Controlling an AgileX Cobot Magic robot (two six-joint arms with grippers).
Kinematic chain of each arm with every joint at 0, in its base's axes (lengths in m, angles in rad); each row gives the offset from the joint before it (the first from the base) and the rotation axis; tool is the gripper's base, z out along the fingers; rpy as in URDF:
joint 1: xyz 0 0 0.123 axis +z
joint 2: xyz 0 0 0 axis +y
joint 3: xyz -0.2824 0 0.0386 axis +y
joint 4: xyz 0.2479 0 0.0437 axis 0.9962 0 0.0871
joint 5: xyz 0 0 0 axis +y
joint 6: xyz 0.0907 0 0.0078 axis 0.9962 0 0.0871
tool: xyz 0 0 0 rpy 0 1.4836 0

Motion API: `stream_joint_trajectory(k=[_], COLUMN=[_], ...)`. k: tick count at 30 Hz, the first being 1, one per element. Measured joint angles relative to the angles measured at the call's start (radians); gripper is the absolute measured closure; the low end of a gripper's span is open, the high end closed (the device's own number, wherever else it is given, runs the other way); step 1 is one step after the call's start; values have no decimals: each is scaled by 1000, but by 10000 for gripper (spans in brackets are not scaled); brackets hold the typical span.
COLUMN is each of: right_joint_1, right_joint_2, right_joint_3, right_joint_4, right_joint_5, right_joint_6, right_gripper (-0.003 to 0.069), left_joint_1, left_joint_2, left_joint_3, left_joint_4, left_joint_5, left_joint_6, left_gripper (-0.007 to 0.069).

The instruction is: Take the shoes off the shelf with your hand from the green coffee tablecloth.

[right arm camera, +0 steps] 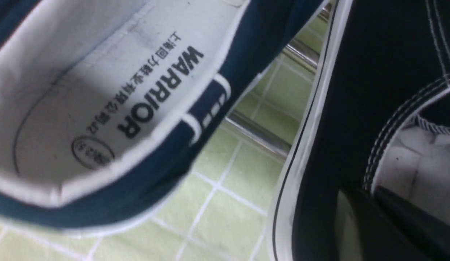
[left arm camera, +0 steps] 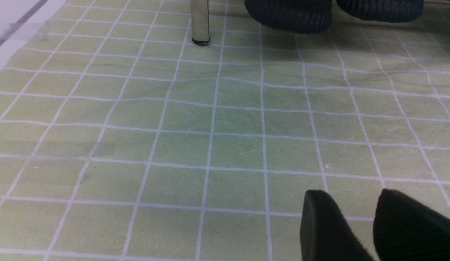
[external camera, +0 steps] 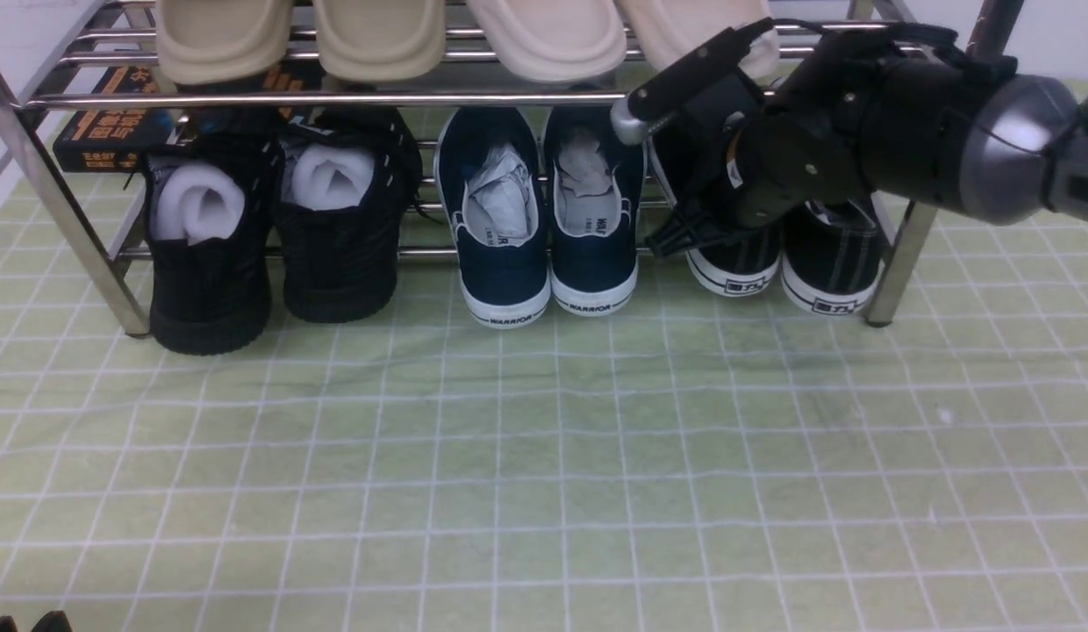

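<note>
The shoes, black canvas sneakers with white soles [external camera: 832, 263], stand at the right end of the chrome shelf's [external camera: 333, 99] lower tier, heels toward me. My right gripper [external camera: 684, 237] reaches down onto the left sneaker [external camera: 737, 263] of the pair. In the right wrist view its dark fingers [right arm camera: 392, 224] are closed on that sneaker's side wall [right arm camera: 355, 90], by the grey lining. My left gripper [left arm camera: 350, 221] hovers low over the green coffee tablecloth [left arm camera: 210, 137], open and holding nothing.
Navy WARRIOR slip-ons [external camera: 544, 228] sit just left of the sneakers, close to my right gripper. All-black shoes stuffed with white paper [external camera: 272, 228] stand further left. Beige slippers [external camera: 386, 35] lie on the top tier, and a book [external camera: 105, 132] lies behind. The shelf's right leg [external camera: 895, 263] stands beside the sneakers.
</note>
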Motion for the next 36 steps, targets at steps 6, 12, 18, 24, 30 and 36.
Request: stream_joint_trajectory(k=[6, 12, 18, 24, 30, 36], right_joint_1=[-1, 2, 2, 3, 3, 3], right_joint_2=[-85, -154, -201, -270, -354, -438], right_joint_3=[2, 3, 3, 4, 4, 4], right_joint_4=[80, 204, 261, 308, 412, 478], right_joint_5=[114, 193, 262, 342, 418, 553], right_joint_6=[-42, -131, -149, -180, -253, -279], right_gripper=[653, 653, 653, 653, 653, 653], left_joint_1=[0, 0, 0, 0, 0, 0], left_joint_2=[0, 0, 0, 0, 0, 0], left_joint_3=[0, 0, 0, 0, 0, 0], left_joint_4=[0, 0, 0, 0, 0, 0], left_joint_5=[0, 0, 0, 0, 0, 0], left_joint_6=[0, 0, 0, 0, 0, 0], left_gripper=[383, 383, 383, 383, 383, 383])
